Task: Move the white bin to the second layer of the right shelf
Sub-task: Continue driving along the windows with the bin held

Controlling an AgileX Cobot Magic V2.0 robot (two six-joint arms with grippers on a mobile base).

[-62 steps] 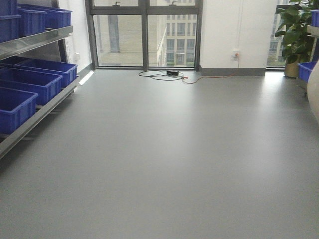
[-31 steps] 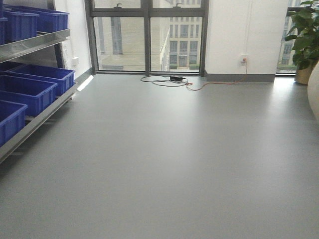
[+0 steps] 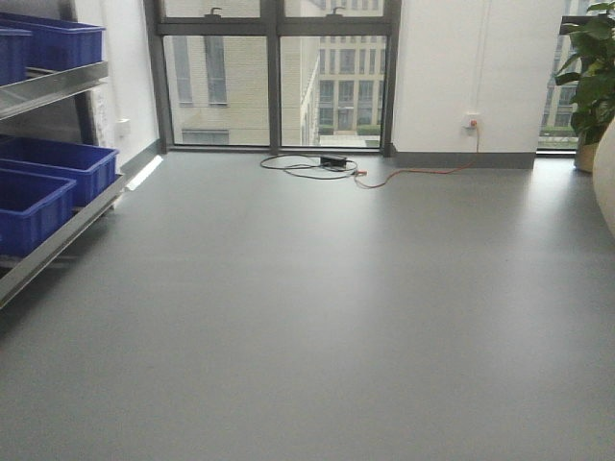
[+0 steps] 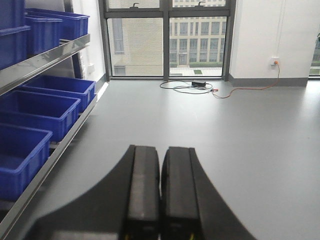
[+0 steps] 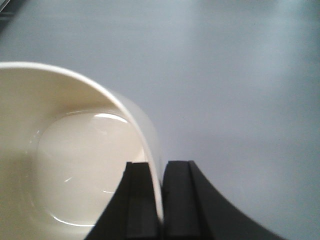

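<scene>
The white bin (image 5: 75, 150) fills the left half of the right wrist view, glossy cream inside, hanging above the grey floor. My right gripper (image 5: 161, 166) is shut on its rim, one finger inside the wall and one outside. A cream sliver of the white bin (image 3: 607, 182) shows at the right edge of the front view. My left gripper (image 4: 161, 148) is shut with nothing in it and points over the floor toward the window. The right shelf second layer is out of view.
A steel rack (image 3: 58, 84) holding blue crates (image 3: 38, 206) lines the left side. A black cable and power brick (image 3: 322, 165) lie on the floor by the window (image 3: 274, 77). A potted plant (image 3: 588, 77) stands at the far right. Grey floor (image 3: 317, 317) spans the middle.
The front view has advanced toward the window. The left rack's crates have slid out past the left edge, and a blue crate at the far right has left the view.
</scene>
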